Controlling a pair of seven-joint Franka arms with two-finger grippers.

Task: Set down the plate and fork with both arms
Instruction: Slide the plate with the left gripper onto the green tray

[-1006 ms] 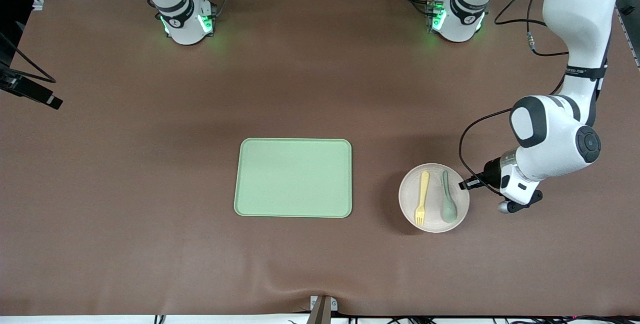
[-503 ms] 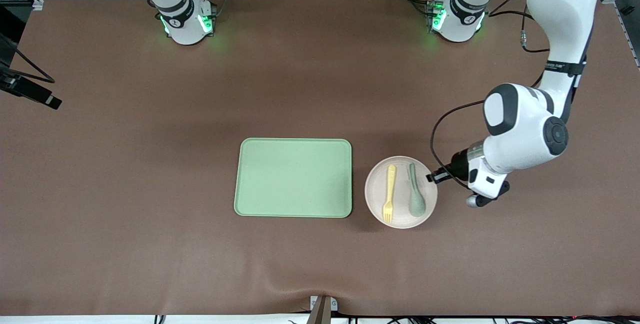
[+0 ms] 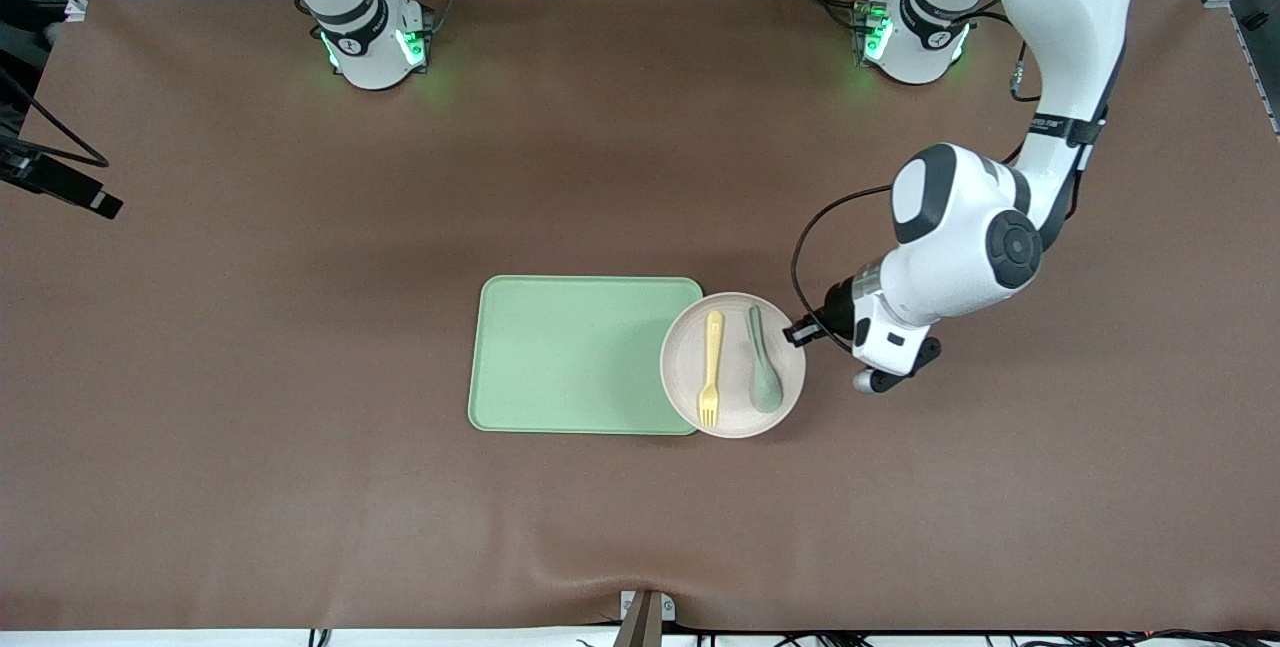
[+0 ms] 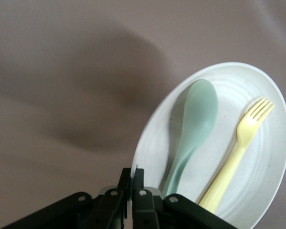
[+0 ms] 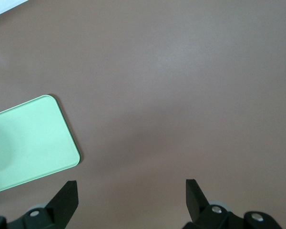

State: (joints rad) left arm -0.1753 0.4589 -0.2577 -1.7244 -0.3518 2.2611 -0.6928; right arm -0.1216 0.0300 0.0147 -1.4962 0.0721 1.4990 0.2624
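Plate (image 3: 733,364) hangs over the tray's (image 3: 585,355) edge toward the left arm's end, carried level, I judge, so the fork (image 3: 711,368) and green spoon (image 3: 763,373) lying side by side in it do not slide. Left gripper (image 3: 798,332) is clamped on the plate's rim, pincer together. Right gripper (image 5: 131,191) waits high above the desk, pincer wide apart and holding nothing.
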